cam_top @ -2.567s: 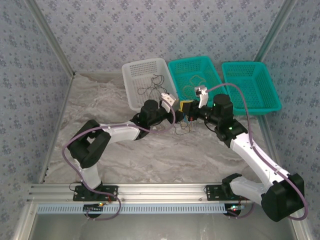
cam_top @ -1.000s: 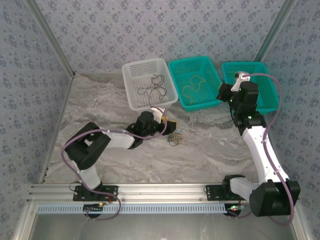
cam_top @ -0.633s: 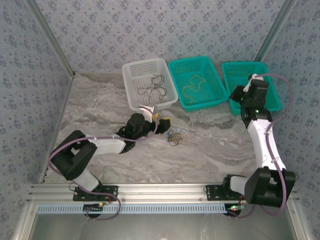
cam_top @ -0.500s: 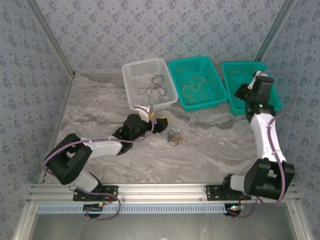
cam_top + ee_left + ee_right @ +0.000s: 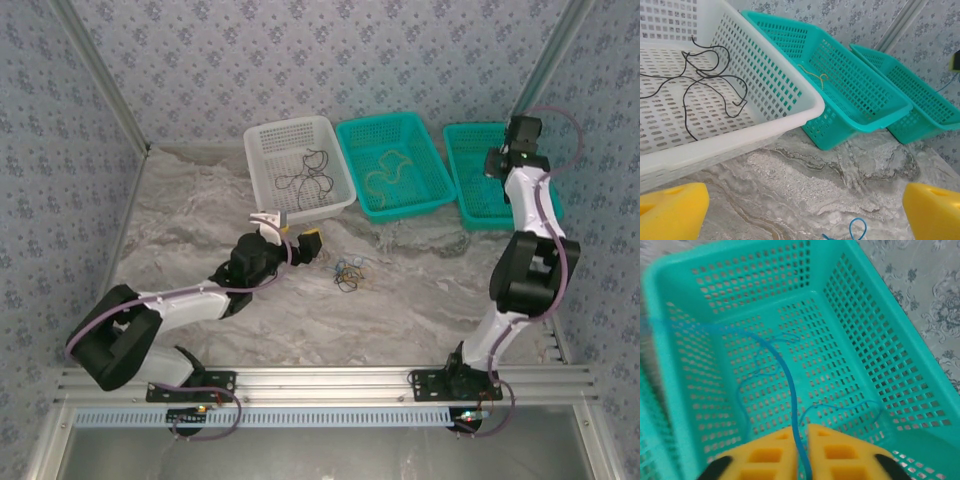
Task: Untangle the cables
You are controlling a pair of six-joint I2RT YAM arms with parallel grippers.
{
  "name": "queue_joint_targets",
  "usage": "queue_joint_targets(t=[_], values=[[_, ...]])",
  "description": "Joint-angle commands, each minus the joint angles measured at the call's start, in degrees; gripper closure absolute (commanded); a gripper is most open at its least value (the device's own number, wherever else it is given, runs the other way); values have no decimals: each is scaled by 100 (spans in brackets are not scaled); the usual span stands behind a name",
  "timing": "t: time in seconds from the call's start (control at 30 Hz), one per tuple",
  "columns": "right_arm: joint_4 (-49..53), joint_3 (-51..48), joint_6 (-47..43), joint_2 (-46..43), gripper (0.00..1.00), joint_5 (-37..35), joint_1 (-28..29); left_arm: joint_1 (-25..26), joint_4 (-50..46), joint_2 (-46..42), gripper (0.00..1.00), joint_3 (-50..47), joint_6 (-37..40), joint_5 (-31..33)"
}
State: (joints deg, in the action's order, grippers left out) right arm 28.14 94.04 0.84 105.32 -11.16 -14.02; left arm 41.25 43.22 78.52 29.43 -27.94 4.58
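A small tangle of cables (image 5: 350, 272) lies on the table just right of my left gripper (image 5: 290, 228). That gripper stands wide open and empty (image 5: 802, 215), with a blue cable loop (image 5: 857, 227) on the table ahead of it. My right gripper (image 5: 512, 148) hovers over the right teal basket (image 5: 470, 205). Its yellow pads (image 5: 765, 455) are parted by a narrow gap, and a blue cable (image 5: 785, 370) runs through that gap and trails down into the basket (image 5: 875, 315). The right gripper (image 5: 802, 432) is barely open around it.
A white basket (image 5: 262, 190) at the back holds a black cable (image 5: 305, 180). The middle teal basket (image 5: 440, 195) holds a yellow cable (image 5: 388, 170). The three baskets stand side by side against the back wall. Patterned walls close in both sides.
The right arm swung from the table's middle to the right teal basket with the blue cable, and its jaws have just parted. The left gripper drew back left and opened wide.
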Motion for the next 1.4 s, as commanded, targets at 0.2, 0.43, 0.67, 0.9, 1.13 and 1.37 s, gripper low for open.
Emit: queue_joint_targets(t=[0.2, 0.43, 0.67, 0.9, 1.13, 1.37], values=[[1112, 1034, 288, 790, 4, -812, 74, -39, -114, -83, 1, 13, -59, 96], [360, -509, 1220, -573, 0, 101, 118, -39, -1319, 155, 1, 714, -433, 286], [-302, -2246, 1846, -2257, 0, 679, 322, -30, -1964, 645, 1, 1343, -923, 293], [-314, -3367, 2106, -3409, 0, 1652, 521, -31, -2219, 1010, 1, 1631, -1407, 439], [-123, -4097, 2398, -4038, 2, 2168, 930, -38, -2802, 1114, 0, 1964, -1555, 251], [-706, -4962, 3149, -4717, 2, 2259, 1606, -39, -2827, 988, 1, 1933, -1909, -285]])
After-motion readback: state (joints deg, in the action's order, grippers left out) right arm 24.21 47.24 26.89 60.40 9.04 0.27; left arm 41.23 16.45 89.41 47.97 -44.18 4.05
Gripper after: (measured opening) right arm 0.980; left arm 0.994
